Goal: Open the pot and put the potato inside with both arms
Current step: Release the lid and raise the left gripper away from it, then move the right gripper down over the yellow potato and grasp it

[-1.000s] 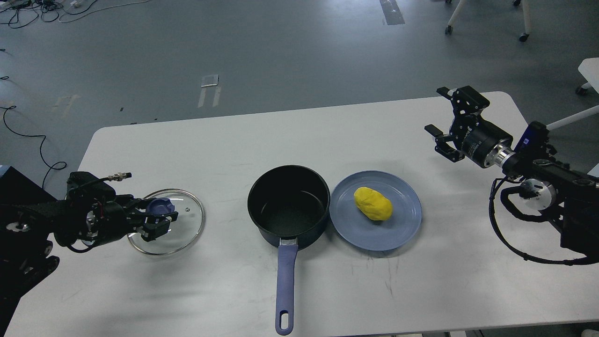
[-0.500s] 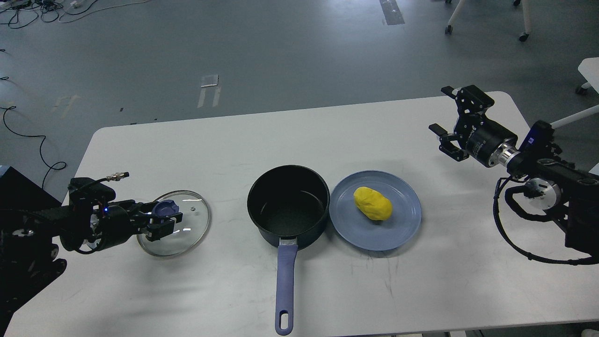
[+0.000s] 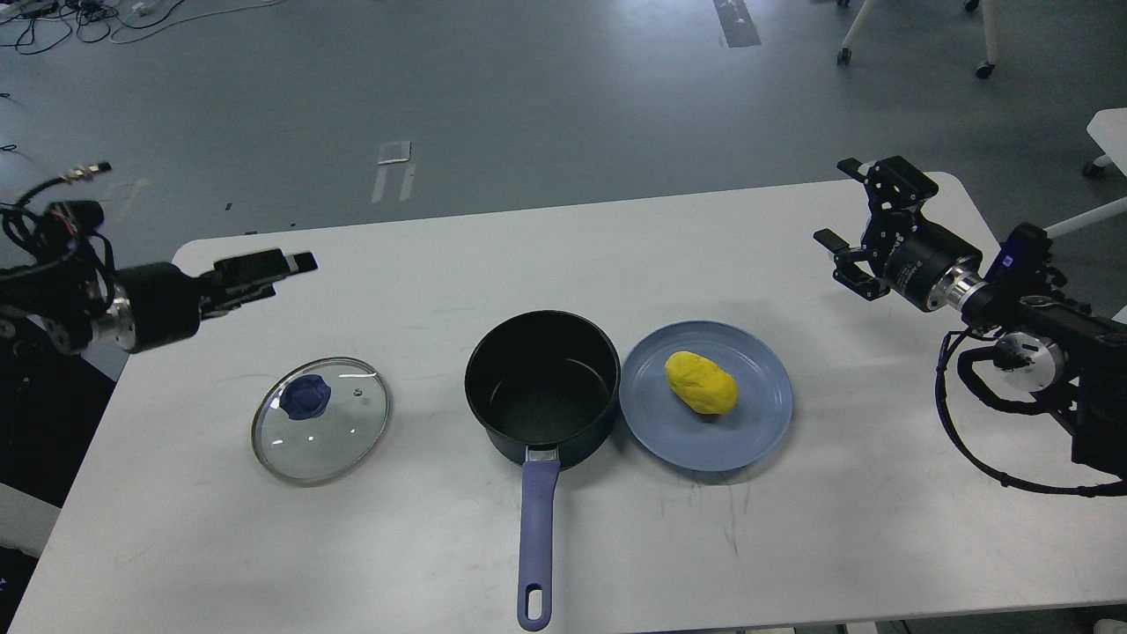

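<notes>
The white table (image 3: 423, 264) stood on grey floor with cables (image 3: 53, 18) at the far left. My left gripper (image 3: 264, 269) showed side-on, so I couldn't tell its state; it had let go of the lid (image 3: 320, 419) and risen. My right gripper (image 3: 850, 220) hung released. The potato (image 3: 702, 382) lay on the plate (image 3: 757, 431) beside the open pot (image 3: 543, 387).

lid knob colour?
Dark blue knob on the clear glass lid, seen in the head view.
</notes>
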You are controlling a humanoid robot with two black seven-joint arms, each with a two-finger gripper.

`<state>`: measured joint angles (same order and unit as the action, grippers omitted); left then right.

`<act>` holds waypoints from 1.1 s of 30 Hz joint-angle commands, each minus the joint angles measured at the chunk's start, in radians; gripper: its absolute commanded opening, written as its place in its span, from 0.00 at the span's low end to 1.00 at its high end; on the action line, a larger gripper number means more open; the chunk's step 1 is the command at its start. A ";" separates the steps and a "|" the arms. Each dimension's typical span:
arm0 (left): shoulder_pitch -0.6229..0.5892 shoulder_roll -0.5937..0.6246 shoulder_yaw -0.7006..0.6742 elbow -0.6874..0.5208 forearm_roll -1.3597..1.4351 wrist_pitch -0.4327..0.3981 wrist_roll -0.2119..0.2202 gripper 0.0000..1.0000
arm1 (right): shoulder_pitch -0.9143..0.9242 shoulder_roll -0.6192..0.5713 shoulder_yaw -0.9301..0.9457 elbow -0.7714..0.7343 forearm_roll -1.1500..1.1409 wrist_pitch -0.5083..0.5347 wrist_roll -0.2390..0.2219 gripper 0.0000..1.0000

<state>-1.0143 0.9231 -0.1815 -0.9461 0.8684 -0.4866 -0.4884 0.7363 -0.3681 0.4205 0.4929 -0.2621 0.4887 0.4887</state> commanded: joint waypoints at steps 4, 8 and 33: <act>-0.007 -0.047 0.002 0.004 -0.474 -0.002 0.000 0.98 | -0.006 0.000 0.000 0.001 0.000 0.000 0.000 1.00; 0.071 -0.093 0.000 0.026 -0.569 -0.002 0.000 0.98 | -0.008 -0.003 -0.002 0.003 0.000 0.000 0.000 1.00; 0.284 -0.268 -0.228 0.116 -0.717 -0.002 0.000 0.98 | 0.696 -0.106 -0.679 0.464 -0.718 0.000 0.000 1.00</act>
<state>-0.7288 0.6526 -0.4141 -0.8281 0.1500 -0.4887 -0.4888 1.3757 -0.5355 -0.1644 0.9255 -0.8707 0.4889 0.4889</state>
